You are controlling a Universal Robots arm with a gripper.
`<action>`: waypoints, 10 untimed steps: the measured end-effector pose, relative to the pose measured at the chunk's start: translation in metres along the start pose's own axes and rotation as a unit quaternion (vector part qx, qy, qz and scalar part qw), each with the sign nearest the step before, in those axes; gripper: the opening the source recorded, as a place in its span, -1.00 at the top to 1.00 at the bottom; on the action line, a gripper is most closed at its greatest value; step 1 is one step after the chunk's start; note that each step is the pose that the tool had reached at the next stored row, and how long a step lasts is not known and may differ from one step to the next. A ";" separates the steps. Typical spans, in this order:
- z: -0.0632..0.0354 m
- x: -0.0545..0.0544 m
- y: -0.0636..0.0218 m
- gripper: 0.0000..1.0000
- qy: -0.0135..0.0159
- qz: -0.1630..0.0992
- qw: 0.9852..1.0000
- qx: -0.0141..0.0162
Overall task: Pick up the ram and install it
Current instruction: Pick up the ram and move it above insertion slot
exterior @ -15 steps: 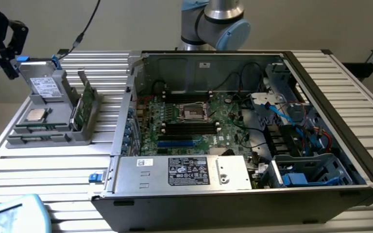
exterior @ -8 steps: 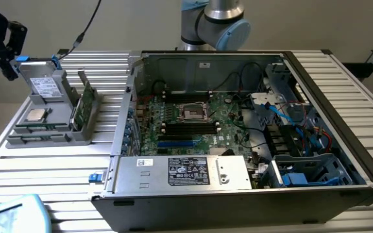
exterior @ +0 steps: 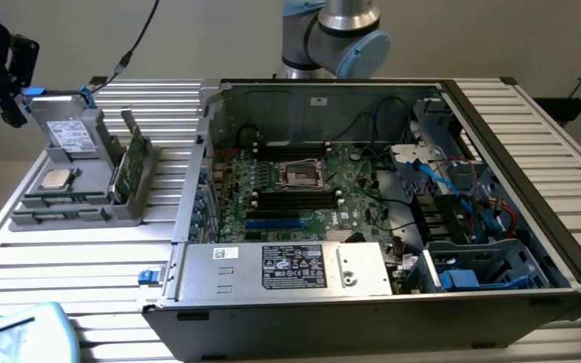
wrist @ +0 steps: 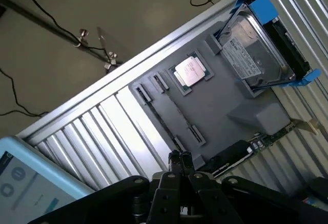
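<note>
The ram is a thin dark stick lying in the outer long slot of the grey parts tray, which stands on the table at the exterior view's left. My gripper is shut with nothing between its fingers. It hangs in the air above and behind the tray, at the exterior view's upper left, apart from the ram. The open computer case lies on its side, with the motherboard's long black slots facing up.
The tray also holds a CPU, a hard drive in a blue caddy and an upright wider green board. A power supply sits at the case's front. A pale blue device lies at the table's near left corner.
</note>
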State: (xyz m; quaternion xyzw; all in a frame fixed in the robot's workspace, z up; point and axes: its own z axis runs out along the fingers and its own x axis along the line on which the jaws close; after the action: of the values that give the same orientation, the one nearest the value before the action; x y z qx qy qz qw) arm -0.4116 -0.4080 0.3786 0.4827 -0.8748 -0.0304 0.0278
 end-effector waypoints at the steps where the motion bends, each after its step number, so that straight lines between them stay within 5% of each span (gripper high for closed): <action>1: 0.0004 0.000 -0.0001 0.79 0.001 -0.009 1.000 0.000; 6: 0.0019 0.000 -0.0001 0.79 0.006 -0.054 0.999 -0.002; 10: 0.0031 0.000 -0.0002 0.79 0.010 -0.091 0.996 -0.002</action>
State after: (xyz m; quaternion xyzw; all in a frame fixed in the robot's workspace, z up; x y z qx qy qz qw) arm -0.4116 -0.4080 0.3754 0.5603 -0.8270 -0.0301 0.0348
